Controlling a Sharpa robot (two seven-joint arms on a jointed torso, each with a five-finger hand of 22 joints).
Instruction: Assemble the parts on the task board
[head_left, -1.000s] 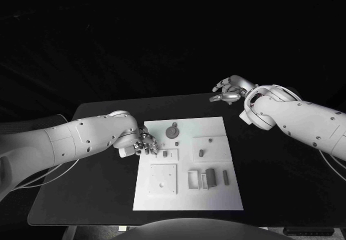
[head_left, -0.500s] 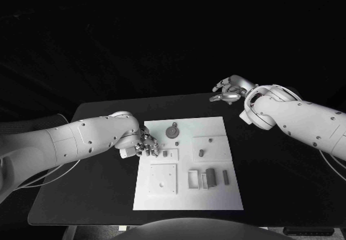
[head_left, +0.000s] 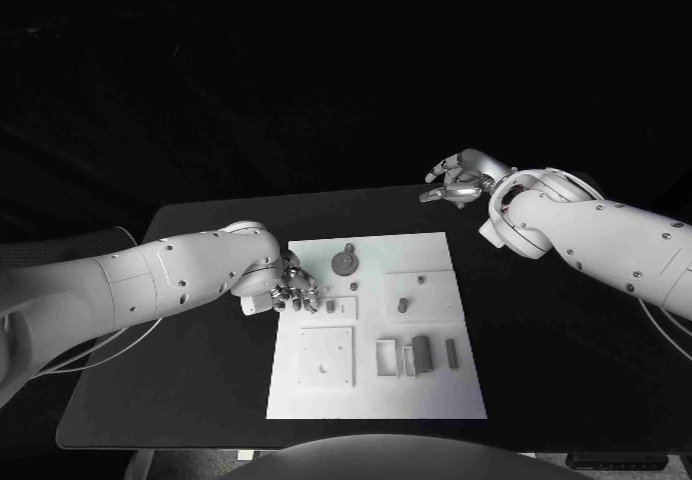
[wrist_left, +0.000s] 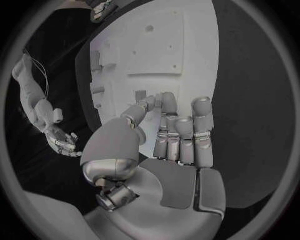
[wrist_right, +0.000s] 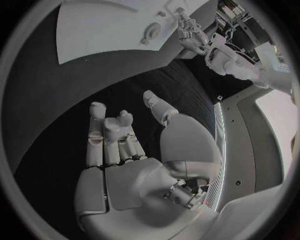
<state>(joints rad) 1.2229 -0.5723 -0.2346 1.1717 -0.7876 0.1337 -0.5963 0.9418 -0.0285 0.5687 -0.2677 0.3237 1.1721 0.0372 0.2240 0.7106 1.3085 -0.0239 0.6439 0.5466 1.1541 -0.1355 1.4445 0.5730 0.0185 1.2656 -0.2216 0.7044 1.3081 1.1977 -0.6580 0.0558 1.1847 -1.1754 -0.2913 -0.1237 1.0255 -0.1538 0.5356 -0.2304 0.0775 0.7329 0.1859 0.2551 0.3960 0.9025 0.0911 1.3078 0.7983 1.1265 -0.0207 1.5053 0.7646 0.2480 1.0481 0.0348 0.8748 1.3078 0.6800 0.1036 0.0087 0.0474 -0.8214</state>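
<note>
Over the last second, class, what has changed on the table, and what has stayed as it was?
The left hand has crept slightly further over the left edge of the task board, towards the small parts there. It holds a small part, and nothing was picked up or let go. The right hand stays raised beyond the board's far right corner, and the other parts lie where they were.
</note>
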